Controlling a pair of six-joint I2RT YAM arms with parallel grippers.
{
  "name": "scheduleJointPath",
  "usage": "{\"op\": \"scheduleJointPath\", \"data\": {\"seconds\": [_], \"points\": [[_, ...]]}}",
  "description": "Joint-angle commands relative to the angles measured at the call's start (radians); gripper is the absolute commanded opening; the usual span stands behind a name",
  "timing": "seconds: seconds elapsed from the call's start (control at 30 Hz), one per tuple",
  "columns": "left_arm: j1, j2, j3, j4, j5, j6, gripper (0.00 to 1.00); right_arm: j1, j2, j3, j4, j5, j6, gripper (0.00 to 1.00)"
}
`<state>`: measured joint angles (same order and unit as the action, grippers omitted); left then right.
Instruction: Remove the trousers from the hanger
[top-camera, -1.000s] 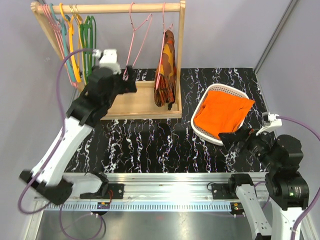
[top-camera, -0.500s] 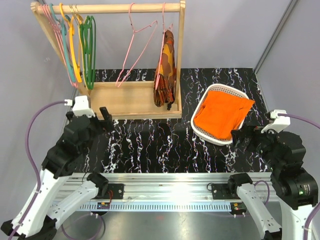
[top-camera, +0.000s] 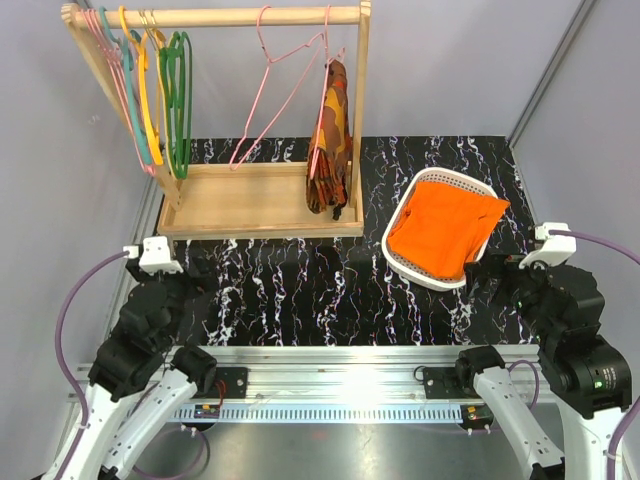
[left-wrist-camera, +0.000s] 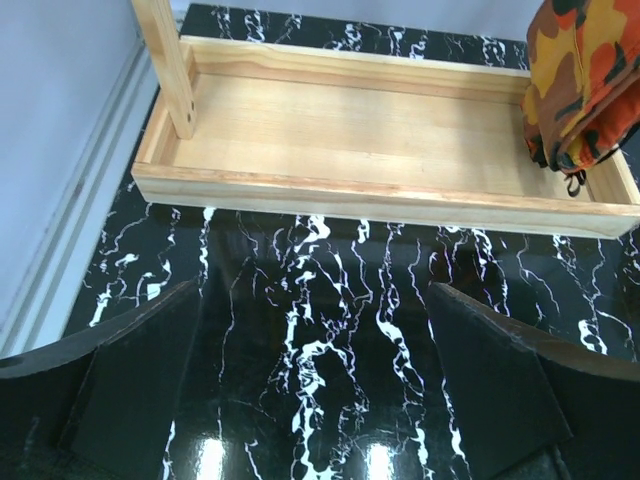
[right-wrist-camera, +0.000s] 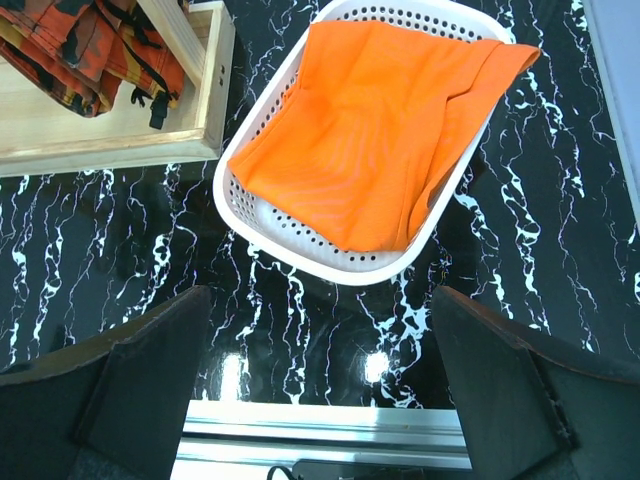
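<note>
Left gripper: your left gripper (left-wrist-camera: 312, 330) is spread wide and holds nothing; only the table (left-wrist-camera: 300, 400) shows between its fingers.
Right gripper: your right gripper (right-wrist-camera: 320, 300) is also released and empty, hanging above the near rim of the basket (right-wrist-camera: 330, 265).
Arms: you have two, both drawn back near the front edge of the table.
Trousers: you see one pair of plain orange trousers (right-wrist-camera: 370, 130), lying loose in the white basket on the right side of the table, with one corner draped over the far rim.
Hanger: the one bare pink wire hanger (top-camera: 272, 100) hangs tilted on the rack's top rail (top-camera: 210, 17), well apart from the trousers.
Rack: one wooden rack, its tray base (left-wrist-camera: 350, 130) just ahead of your left gripper.
Patterned garment: one patterned garment (top-camera: 330, 140), on a second pink hanger (top-camera: 327, 30) at the right end of the rail.
Other hangers: a bunch of hangers (top-camera: 150, 90) in pink, teal, yellow and green at the left end, packed too tightly for you to count.
</note>
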<state>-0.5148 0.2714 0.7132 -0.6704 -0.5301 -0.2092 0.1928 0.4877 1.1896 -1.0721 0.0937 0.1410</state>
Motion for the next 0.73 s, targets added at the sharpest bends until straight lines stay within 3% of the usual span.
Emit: {"op": "scheduleJointPath", "data": {"seconds": [0.0,0.7], "points": [[0.009,-0.029,0.000,0.089,0.001,0.025,0.99,0.007,0.005,-0.004,0.052,0.035,-0.009,0.99],[0.025,0.015,0.000,0.088,0.021,0.013,0.99,0.007,0.002,-0.025,0.095,0.037,-0.020,1.00]]}}
